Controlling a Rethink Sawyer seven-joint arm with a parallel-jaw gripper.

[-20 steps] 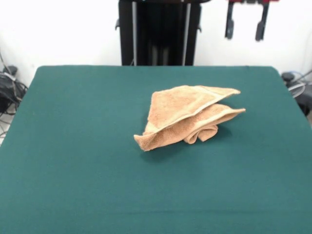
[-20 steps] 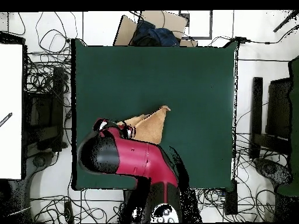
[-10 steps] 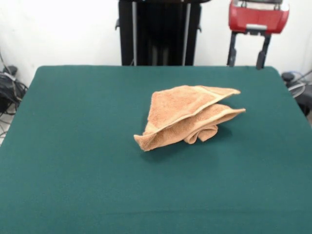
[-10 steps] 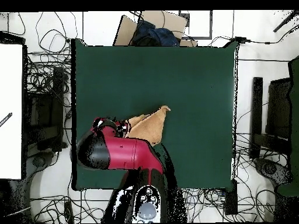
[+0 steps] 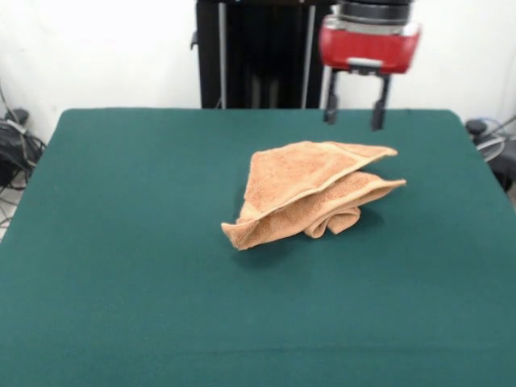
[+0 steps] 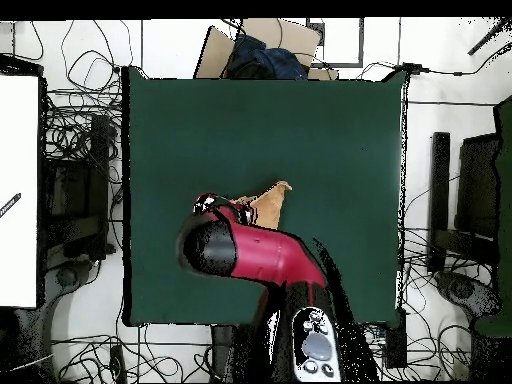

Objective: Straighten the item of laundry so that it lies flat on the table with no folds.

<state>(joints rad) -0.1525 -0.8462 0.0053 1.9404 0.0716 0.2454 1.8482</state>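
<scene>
We see one towel (image 5: 310,193) on one big green table (image 5: 121,242). In the front view the towel sits a little right of the middle of the picture. It is orange-tan and fluffy. It is not flat. It is folded over into a shape like a triangle, with one layer on top of another. We count two pointy corners sticking out to the right, one above the other. There is one more pointy corner at the lower left. Under the top layer there is one small rolled lump near the bottom edge. We see one gripper (image 5: 353,114) at the top of the picture, a bit right of the middle. It hangs from a red block and has two thin dark fingers (image 5: 330,101) pointing down. The two fingers are apart with a clear gap between them, and nothing is in the gap. The gripper is high above the table, roughly over the towel, and it does not touch the towel. In the overhead view we see one red and black arm (image 6: 255,255) coming up from the bottom of the picture. It covers most of the towel (image 6: 268,203), so only a small tan piece shows near the middle. The green table (image 6: 330,130) fills the middle of that view.
</scene>
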